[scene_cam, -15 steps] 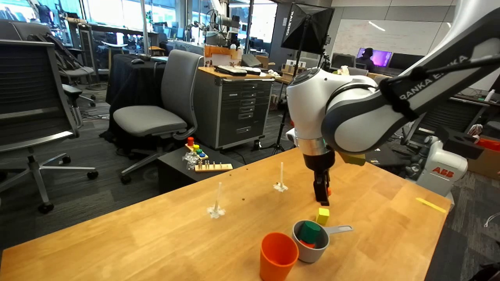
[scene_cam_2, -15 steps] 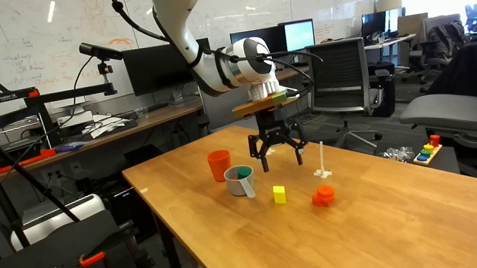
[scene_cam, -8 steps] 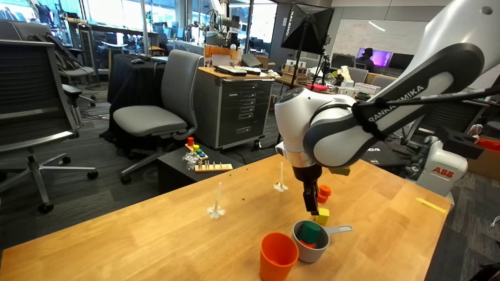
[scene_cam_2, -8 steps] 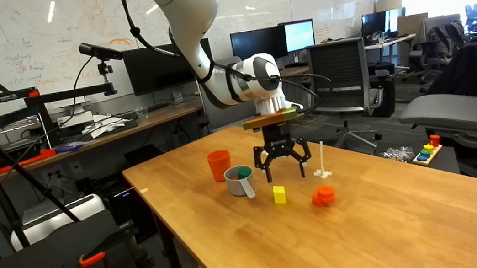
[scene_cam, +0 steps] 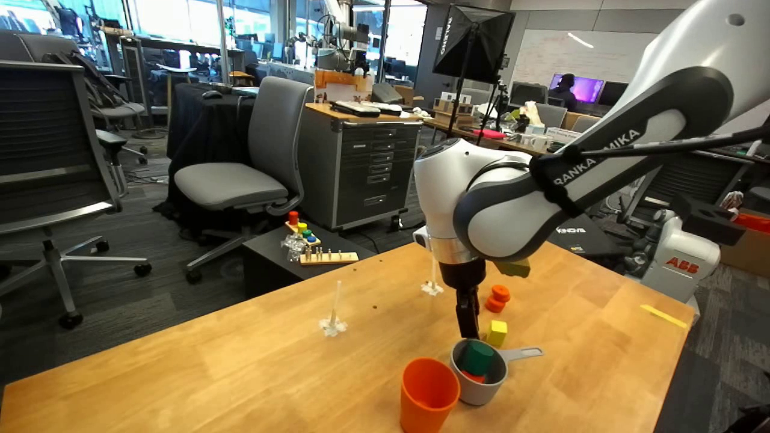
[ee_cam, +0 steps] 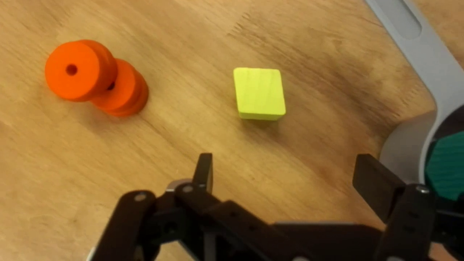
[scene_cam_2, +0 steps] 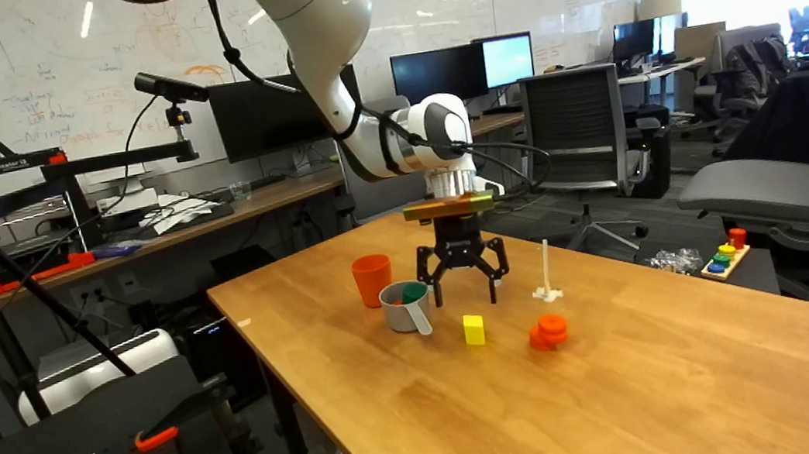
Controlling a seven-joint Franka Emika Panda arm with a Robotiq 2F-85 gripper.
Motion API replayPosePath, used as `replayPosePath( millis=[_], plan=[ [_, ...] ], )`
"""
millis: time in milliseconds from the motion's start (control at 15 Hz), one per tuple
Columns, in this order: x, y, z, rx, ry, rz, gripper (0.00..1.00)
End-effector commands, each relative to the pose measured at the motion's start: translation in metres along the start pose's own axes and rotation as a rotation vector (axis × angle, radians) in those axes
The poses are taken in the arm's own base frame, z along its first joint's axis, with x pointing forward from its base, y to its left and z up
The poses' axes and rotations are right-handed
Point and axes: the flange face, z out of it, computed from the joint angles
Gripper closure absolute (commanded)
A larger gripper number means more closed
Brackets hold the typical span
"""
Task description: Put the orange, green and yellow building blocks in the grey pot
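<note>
While claw (ee_cam: 284, 163) gapes, yellow block (ee_cam: 260, 92) freestanding, pot rim (ee_cam: 425, 145) near

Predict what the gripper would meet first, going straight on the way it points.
Pointing down, the gripper would probably meet the tabletop first, beside the yellow block. One of its fingers looks close to the grey pot; with depth unclear, it might brush that.
</note>
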Motion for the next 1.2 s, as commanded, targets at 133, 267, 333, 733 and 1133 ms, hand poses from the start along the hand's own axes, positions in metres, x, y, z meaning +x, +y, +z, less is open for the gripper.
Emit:
replayPosePath(
  millis=[133,267,333,733,1133],
  plan=[
    [-0.008,0.004,0.0,0.058,-0.016,0.017,0.0],
    [-0.011,0.006,0.001,0.061,-0.021,0.024,0.0],
    [-0.013,0.007,0.002,0.063,-0.022,0.027,0.0],
    [-0.02,0.014,0.015,0.084,-0.036,0.038,0.0],
    [-0.028,0.019,0.023,0.099,-0.051,0.057,0.34]
  ],
)
